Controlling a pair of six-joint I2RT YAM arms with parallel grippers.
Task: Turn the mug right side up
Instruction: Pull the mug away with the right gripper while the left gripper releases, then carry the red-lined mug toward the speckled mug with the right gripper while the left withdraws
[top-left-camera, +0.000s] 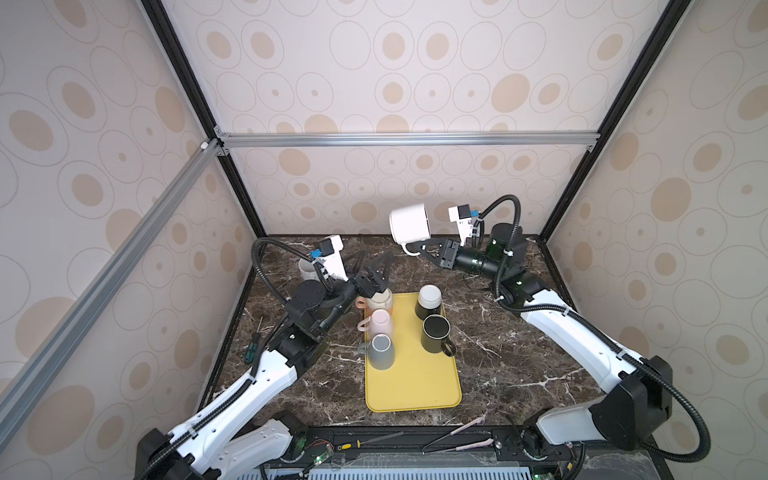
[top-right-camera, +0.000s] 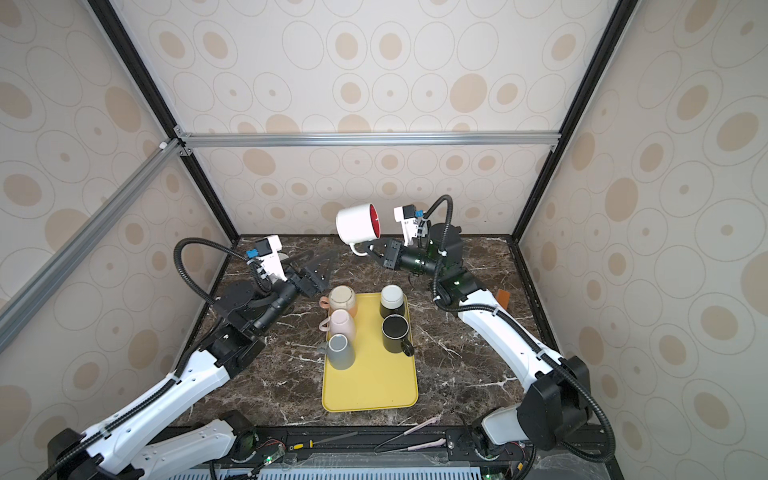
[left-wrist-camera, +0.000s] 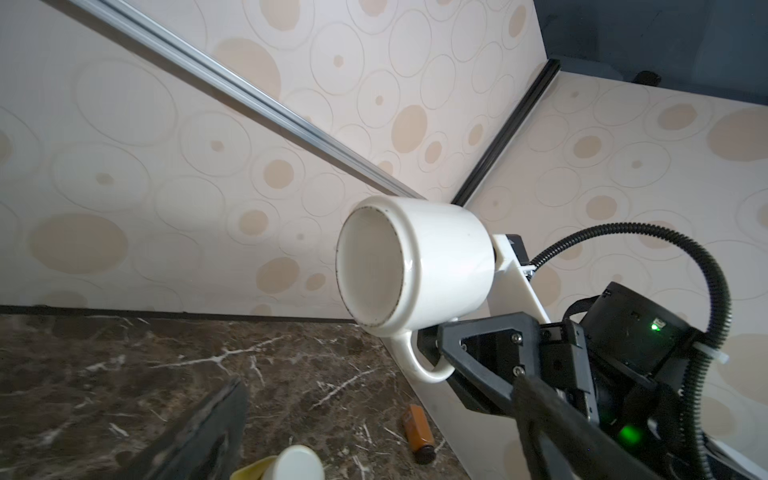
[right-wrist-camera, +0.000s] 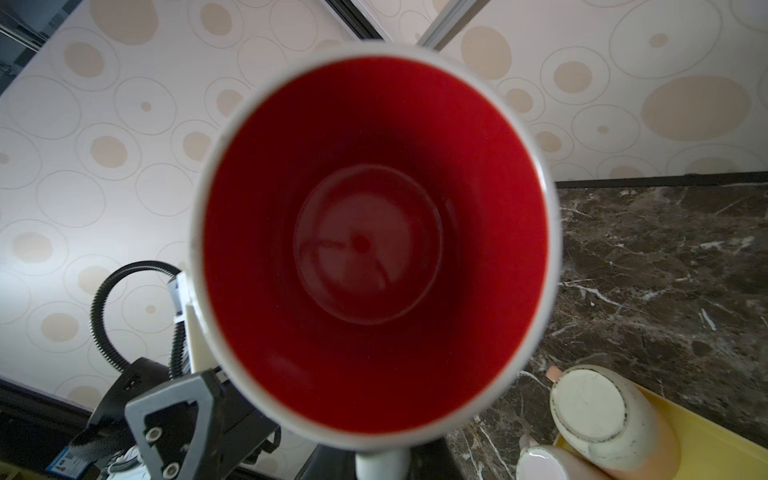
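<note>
The mug (top-left-camera: 409, 224) (top-right-camera: 357, 224) is white with a red inside. It hangs on its side in the air over the back of the table. My right gripper (top-left-camera: 419, 249) (top-right-camera: 370, 249) is shut on its handle from the right. In the right wrist view the red mouth of the mug (right-wrist-camera: 374, 241) faces the camera and hides my right gripper (right-wrist-camera: 380, 461). The left wrist view shows the mug's white base (left-wrist-camera: 374, 266). My left gripper (top-left-camera: 376, 262) (top-right-camera: 320, 255) (left-wrist-camera: 374, 436) stands open and empty, lower and to the left of the mug.
A yellow tray (top-left-camera: 415, 386) holds an overturned beige mug (top-left-camera: 380, 301), a pink mug (top-left-camera: 380, 324), a grey mug (top-left-camera: 380, 351), and two black mugs (top-left-camera: 434, 332) (top-left-camera: 429, 301). Another white mug (top-left-camera: 307, 270) stands at the back left. An orange bottle (left-wrist-camera: 419, 432) lies at the right. Tools (top-left-camera: 457, 436) lie along the front edge.
</note>
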